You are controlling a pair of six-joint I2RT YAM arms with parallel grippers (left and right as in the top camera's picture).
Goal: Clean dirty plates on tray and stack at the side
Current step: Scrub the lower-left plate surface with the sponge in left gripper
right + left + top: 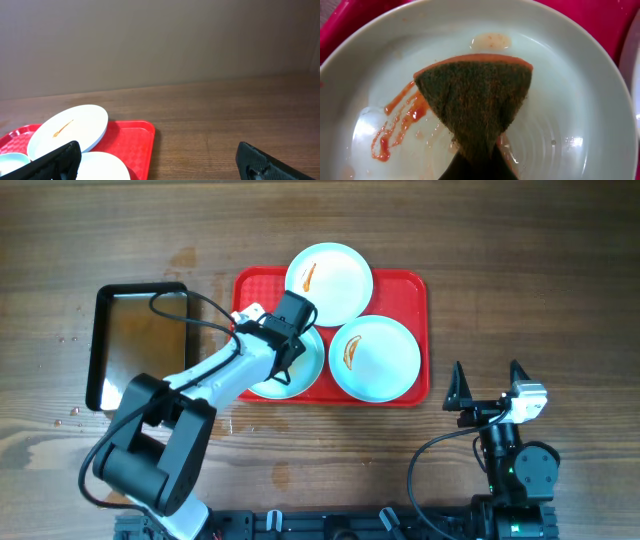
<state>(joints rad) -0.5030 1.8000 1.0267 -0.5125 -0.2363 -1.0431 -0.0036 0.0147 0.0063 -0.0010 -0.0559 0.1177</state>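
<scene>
Three pale plates lie on the red tray (405,290): one at the back (329,280), one at the front right (375,358), each with an orange streak, and one at the front left (312,370) partly under my left arm. My left gripper (283,345) is shut on a green and orange sponge (475,100), which is pressed on that front-left plate (570,100). A red sauce smear (400,125) lies to the sponge's left. My right gripper (487,375) is open and empty over the table, right of the tray.
A dark metal pan (140,345) stands left of the tray. The right wrist view shows the tray's corner (132,137), the back plate (70,132), the front-right plate (102,167) and wooden tabletop (225,115) up to a wall.
</scene>
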